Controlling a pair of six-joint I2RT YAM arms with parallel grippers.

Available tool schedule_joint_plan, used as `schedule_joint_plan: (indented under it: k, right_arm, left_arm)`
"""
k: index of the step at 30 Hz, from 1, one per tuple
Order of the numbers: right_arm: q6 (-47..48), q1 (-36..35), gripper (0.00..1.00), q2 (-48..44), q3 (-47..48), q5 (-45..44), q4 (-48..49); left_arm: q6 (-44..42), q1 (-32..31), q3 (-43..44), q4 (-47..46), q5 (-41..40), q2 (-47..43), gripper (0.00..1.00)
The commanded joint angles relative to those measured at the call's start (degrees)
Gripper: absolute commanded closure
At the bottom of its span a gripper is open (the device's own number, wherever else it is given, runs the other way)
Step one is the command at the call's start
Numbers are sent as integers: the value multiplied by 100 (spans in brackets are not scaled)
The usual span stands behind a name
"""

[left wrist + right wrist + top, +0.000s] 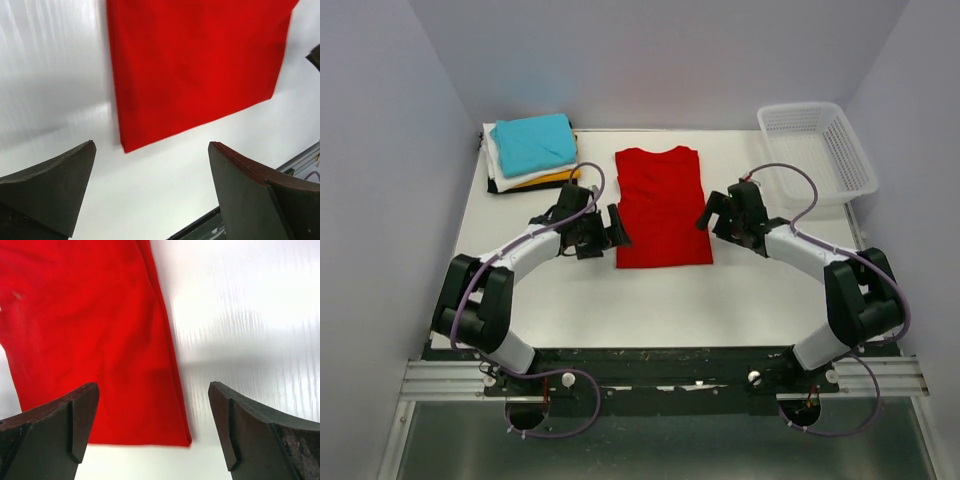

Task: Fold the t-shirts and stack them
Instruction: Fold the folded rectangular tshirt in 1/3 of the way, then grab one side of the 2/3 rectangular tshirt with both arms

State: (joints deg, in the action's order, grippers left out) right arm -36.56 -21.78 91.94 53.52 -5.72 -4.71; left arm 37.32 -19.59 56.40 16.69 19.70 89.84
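Red t-shirt [662,205]; stack [533,148] teal, white, orange, perhaps black; white basket [850,150].

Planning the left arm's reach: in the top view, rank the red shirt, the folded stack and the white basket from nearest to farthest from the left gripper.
1. Red shirt, just right of the left gripper.
2. Folded stack, back left.
3. White basket, back right corner.

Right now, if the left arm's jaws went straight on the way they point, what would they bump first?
Probably the white table, just short of the near corner of the red t-shirt. The left gripper points down at it, jaws open. Depth is unclear, so the cloth might come first.
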Motion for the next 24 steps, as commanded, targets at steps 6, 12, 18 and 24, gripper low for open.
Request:
schedule_joint_plan:
  k: [6, 12, 18, 24]
  right_arm:
    - [-403, 17, 1, -773, -1285, 1273, 248]
    - [-495, 18, 8, -542, -1300, 1187, 282]
    - [-555, 16, 20, -377, -1314, 1151, 290]
    - [-558, 20, 30, -282, -1439, 1152, 338]
  left_arm:
    - [507, -115, -1252, -740, 55, -317, 5]
    - [552, -209, -1194, -781, 129, 143, 46]
    - [544, -317, -971, -648, 6, 454, 74]
    - [543, -326, -748, -421, -313, 714, 96]
